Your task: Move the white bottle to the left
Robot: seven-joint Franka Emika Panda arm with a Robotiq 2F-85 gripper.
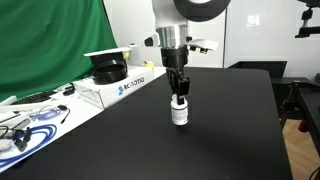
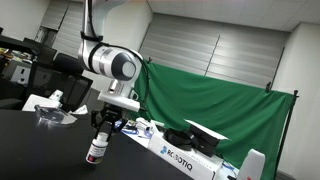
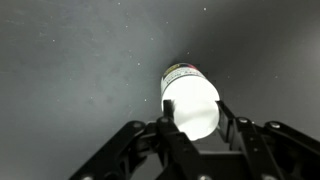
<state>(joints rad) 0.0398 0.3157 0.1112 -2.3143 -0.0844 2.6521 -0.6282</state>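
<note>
closest in, the wrist view looks straight down on the white bottle (image 3: 190,100), with the gripper (image 3: 195,130) clamped on its cap: the dark fingers (image 3: 167,126) sit against both sides with no gap showing. in both exterior views the bottle (image 1: 179,114) (image 2: 96,152) stands upright on the black table (image 1: 235,130), near its middle, base apparently on the surface. it looks light and stiff, a smooth plastic cylinder that could slip or twist between the pads, so a hold low on the cap, or on the body just under it, seems safest. further back lie a white box (image 1: 125,88) and a green cloth (image 2: 210,105)
</note>
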